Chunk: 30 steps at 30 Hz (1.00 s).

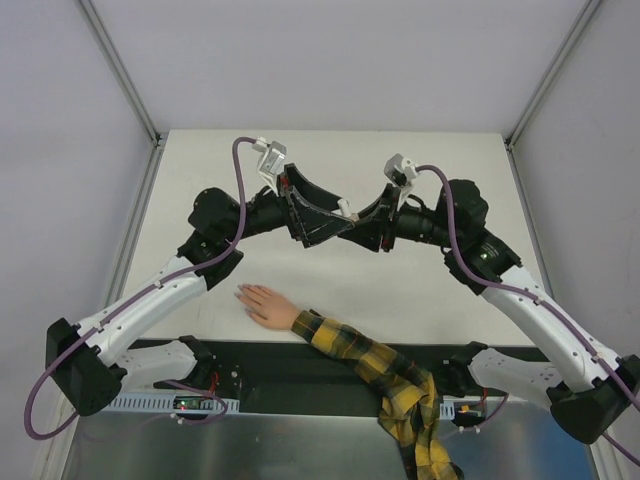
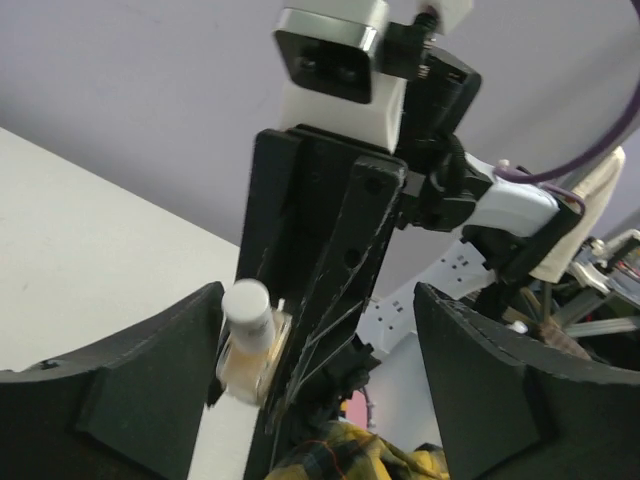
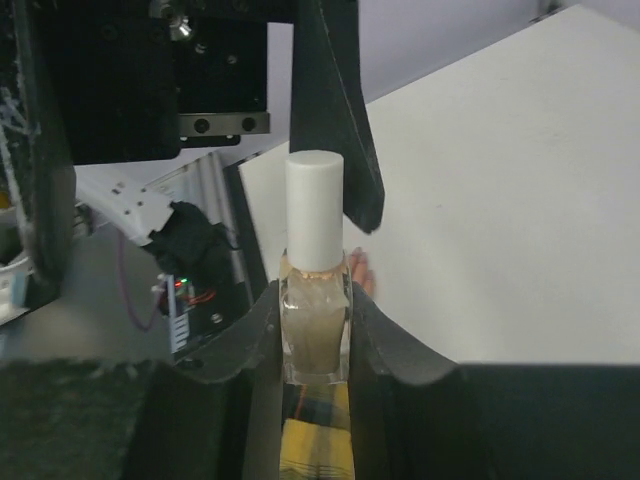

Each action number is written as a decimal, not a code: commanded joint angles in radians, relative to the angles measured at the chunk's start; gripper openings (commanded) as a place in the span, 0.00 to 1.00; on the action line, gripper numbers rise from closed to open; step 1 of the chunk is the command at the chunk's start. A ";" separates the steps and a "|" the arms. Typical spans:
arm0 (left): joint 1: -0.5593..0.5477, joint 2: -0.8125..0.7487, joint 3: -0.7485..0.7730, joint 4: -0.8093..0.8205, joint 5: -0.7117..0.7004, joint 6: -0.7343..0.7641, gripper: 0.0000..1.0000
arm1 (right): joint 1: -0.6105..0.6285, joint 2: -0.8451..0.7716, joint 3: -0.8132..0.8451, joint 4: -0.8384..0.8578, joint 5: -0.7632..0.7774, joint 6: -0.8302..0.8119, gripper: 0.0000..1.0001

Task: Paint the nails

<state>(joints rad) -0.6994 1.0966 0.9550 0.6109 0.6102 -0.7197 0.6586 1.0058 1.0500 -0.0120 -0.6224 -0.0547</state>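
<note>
The two arms meet in the air over the middle of the white table [image 1: 420, 290]. The right tool [image 3: 315, 300] is clenched on a small clear glass nail polish bottle [image 3: 315, 335] filled with pale, shimmery beige liquid. Its two black fingers press the bottle's flat sides and hold it upright in the right wrist view. A tall white cylindrical cap [image 3: 314, 210] sits on the bottle's neck.

The left tool [image 2: 320, 300] faces it with its fingers spread far wider than the cap and gripping nothing. In the left wrist view the cap stands just beside one finger [image 2: 150, 380], while the other finger is well apart from it.

The small flesh-coloured hand [image 1: 264, 305] lies flat on the table near its near edge, left of the middle and below the two tools. Its fingertips point toward the left edge. The nails [image 1: 243, 293] are at those fingertips, too small to make out one by one. The yellow-and-black plaid fabric sleeve [image 1: 365, 360] runs from the wrist toward the right and hangs over the near edge between the two arm bases. A little of the hand shows just behind the bottle in the right wrist view.
</note>
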 commanded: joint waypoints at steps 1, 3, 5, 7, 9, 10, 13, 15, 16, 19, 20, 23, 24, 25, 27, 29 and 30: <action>0.003 0.025 0.045 0.151 0.157 -0.055 0.71 | -0.008 0.036 0.047 0.127 -0.246 0.118 0.00; 0.003 0.029 0.056 0.145 0.171 -0.053 0.68 | -0.011 0.033 0.035 0.158 -0.241 0.130 0.00; 0.003 0.036 0.059 0.142 0.166 -0.058 0.53 | -0.011 0.040 0.038 0.167 -0.229 0.131 0.00; 0.003 0.043 0.071 0.130 0.169 -0.061 0.44 | -0.013 0.037 0.036 0.167 -0.202 0.131 0.00; 0.003 0.048 0.096 0.060 0.158 -0.047 0.24 | -0.014 0.031 0.031 0.162 -0.171 0.119 0.00; 0.003 0.052 0.108 0.018 0.142 -0.026 0.11 | -0.014 0.028 0.030 0.150 -0.125 0.113 0.00; -0.020 0.045 0.172 -0.271 -0.110 0.020 0.00 | 0.054 0.004 0.063 -0.033 0.274 -0.014 0.00; -0.081 0.036 0.226 -0.428 -0.321 0.098 0.00 | 0.327 0.013 0.128 -0.138 0.814 -0.206 0.00; -0.166 0.036 0.240 -0.506 -0.566 0.132 0.00 | 0.404 0.036 0.143 -0.149 1.283 -0.229 0.00; -0.271 0.060 0.274 -0.523 -0.841 0.194 0.00 | 0.527 0.109 0.182 -0.100 1.569 -0.284 0.00; -0.279 0.068 0.281 -0.528 -0.855 0.181 0.00 | 0.550 0.117 0.179 -0.076 1.581 -0.298 0.00; -0.281 0.091 0.312 -0.533 -0.837 0.157 0.00 | 0.549 0.110 0.163 -0.030 1.457 -0.322 0.00; -0.279 0.094 0.317 -0.533 -0.828 0.154 0.00 | 0.550 0.094 0.145 -0.004 1.376 -0.338 0.00; -0.281 0.098 0.317 -0.533 -0.819 0.151 0.00 | 0.547 0.087 0.142 0.003 1.347 -0.346 0.00; -0.279 0.091 0.318 -0.528 -0.776 0.146 0.06 | 0.539 0.071 0.134 0.001 1.270 -0.350 0.00; -0.278 0.082 0.309 -0.508 -0.712 0.158 0.27 | 0.513 0.062 0.130 -0.018 1.218 -0.341 0.00; -0.276 0.068 0.303 -0.501 -0.693 0.164 0.36 | 0.503 0.056 0.127 -0.026 1.175 -0.335 0.00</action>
<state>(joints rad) -0.9627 1.1912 1.2377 0.0967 -0.1631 -0.5659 1.1908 1.1095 1.1698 -0.1093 0.6567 -0.3580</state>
